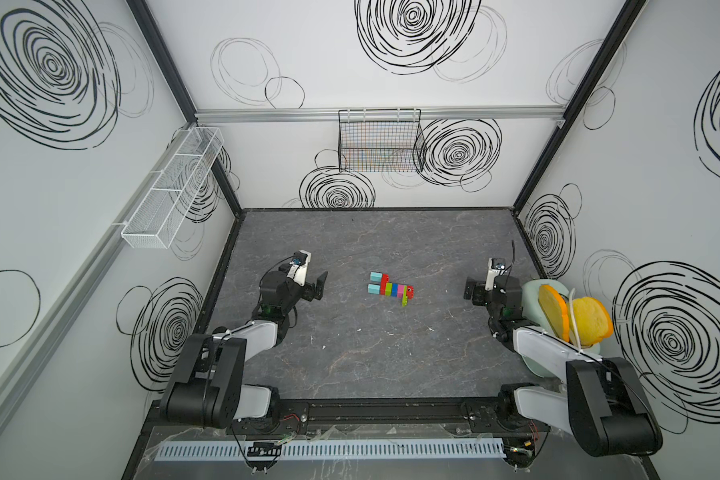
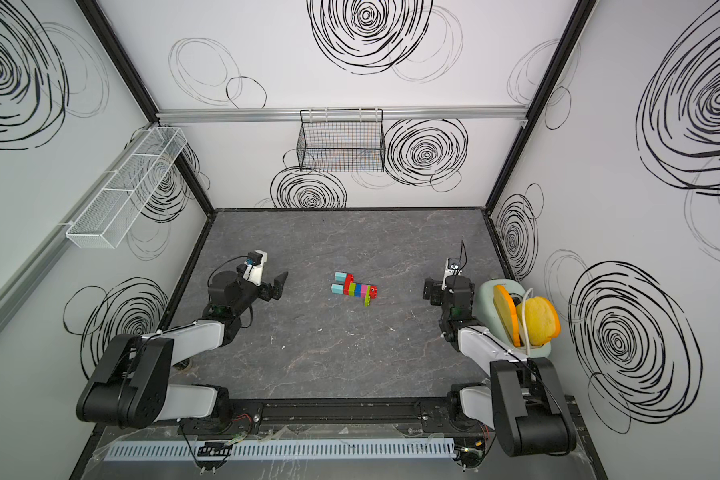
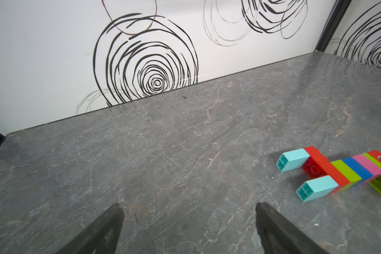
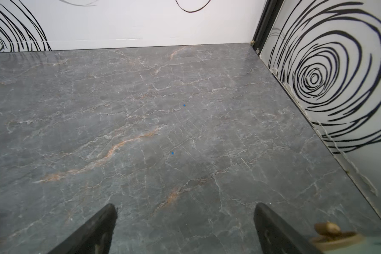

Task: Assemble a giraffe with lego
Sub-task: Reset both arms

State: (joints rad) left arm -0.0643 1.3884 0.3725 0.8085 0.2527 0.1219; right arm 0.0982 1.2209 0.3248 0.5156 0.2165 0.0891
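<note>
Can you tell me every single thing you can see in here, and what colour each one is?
giraffe: one; light-blue legs, red body, lime-blue-pink neck, lime and red head; lying on its side mid-table.
table: one; grey marbled; under everything.
wire basket: one; black; hung on the back wall.
mesh basket: one; white; hung on the left wall.
holder: one; pale green; at the table's right edge.
discs: two; orange and yellow; standing in the holder.
slotted strip: one; white; along the front edge.
left tool: one; black; open and empty, left of the giraffe, not touching it.
right tool: one; black; open and empty, right of the giraffe, not touching it.
</note>
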